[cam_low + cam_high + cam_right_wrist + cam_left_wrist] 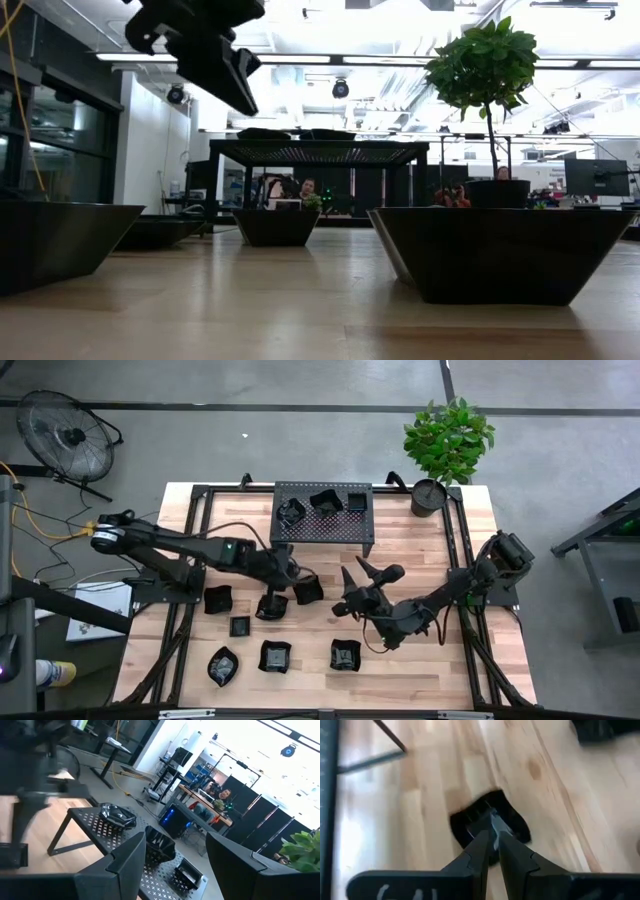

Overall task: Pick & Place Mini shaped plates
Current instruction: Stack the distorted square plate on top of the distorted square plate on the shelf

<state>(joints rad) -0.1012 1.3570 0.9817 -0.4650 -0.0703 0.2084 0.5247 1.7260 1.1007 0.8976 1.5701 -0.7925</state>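
Note:
My left gripper (292, 572) hangs over the table's middle, slanting down, shut on nothing; the left wrist view shows a small glossy black mini plate (308, 590) on the wood past the fingertips. Three mini plates lie on the black perforated rack (323, 532) at the far side: one (292, 512), a second (325, 502), a third (357, 502). Several more rest flat on the wood, among them one (218, 599), another (275, 656) and another (345, 654). My right gripper (365, 573) stands open and level right of centre, facing the rack, nothing between its fingers. My left gripper holds nothing between its two fingertips. The fingers slant down from the table's left side. The plate rests on the table below the fingertips, and the low view shows the gripper (225, 80) well above the tabletop.
A potted plant (430, 495) stands at the rack's far right corner. Black frame bars run along the table's left and right sides. Bare wood lies between the rack and the row of plates near the front edge. A fan (65, 435) stands on the floor at far left.

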